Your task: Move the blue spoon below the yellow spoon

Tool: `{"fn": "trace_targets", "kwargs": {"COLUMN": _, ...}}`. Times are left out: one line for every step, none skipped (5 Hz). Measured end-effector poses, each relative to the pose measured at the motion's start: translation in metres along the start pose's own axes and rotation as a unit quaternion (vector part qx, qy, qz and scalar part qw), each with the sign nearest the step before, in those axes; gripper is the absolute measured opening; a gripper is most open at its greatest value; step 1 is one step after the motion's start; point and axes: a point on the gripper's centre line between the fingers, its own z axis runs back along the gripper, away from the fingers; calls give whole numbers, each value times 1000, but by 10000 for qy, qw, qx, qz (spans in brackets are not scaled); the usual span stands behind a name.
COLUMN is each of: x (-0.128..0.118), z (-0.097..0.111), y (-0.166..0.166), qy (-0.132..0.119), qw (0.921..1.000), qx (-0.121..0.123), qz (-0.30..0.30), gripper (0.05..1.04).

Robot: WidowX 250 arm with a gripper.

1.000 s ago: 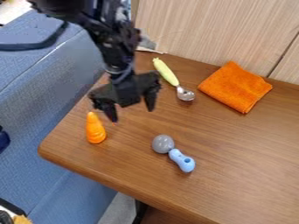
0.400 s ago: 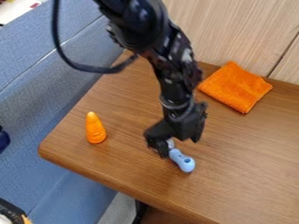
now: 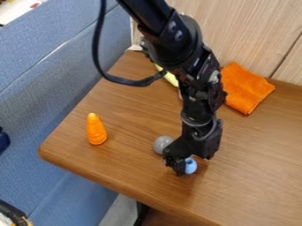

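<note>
Near the front edge of the wooden table (image 3: 247,190), the blue spoon (image 3: 191,167) lies with the end of its handle partly covered by the gripper (image 3: 192,165). Pincer state: cannot tell whether wide or narrowed onto the handle. Grey bowl of the same spoon beside the gripper, on the left of the view. Orange cone-shaped object (image 3: 96,130) farther left, near the table's side edge. Farther back, orange cloth (image 3: 247,90); to its left, the yellow spoon (image 3: 170,78), partly hidden behind the arm. Pale wood panel (image 3: 254,33) behind.

Prob. an office lounge, w/ blue fabric sofa (image 3: 47,75), wood tbl (image 3: 133,165) & wood-panel wall (image 3: 254,35).
</note>
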Motion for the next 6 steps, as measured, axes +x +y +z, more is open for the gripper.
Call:
{"fn": "trace_targets", "kwargs": {"x": -2, "z": -4, "y": 6, "qy": 18, "qw": 10000, "qx": 3, "qz": -56, "gripper": 690}}
{"fn": "trace_targets", "kwargs": {"x": -5, "z": -4, "y": 3, "qy": 50, "qw": 10000, "qx": 27, "qz": 58, "gripper": 446}}
{"fn": "trace_targets", "kwargs": {"x": -7, "z": -3, "y": -6, "qy": -7, "qw": 10000, "qx": -18, "qz": -26, "gripper": 440}}
{"fn": "trace_targets", "kwargs": {"x": -13, "z": -1, "y": -16, "qy": -3, "qw": 9993, "qx": -203, "qz": -317, "gripper": 440}}
{"fn": "trace_targets", "kwargs": {"x": -27, "z": 19, "y": -15, "qy": 115, "qw": 9983, "qx": -84, "qz": -571, "gripper": 440}}
{"fn": "trace_targets", "kwargs": {"x": -53, "z": 37, "y": -2, "qy": 246, "qw": 9987, "qx": 113, "qz": -435, "gripper": 440}}
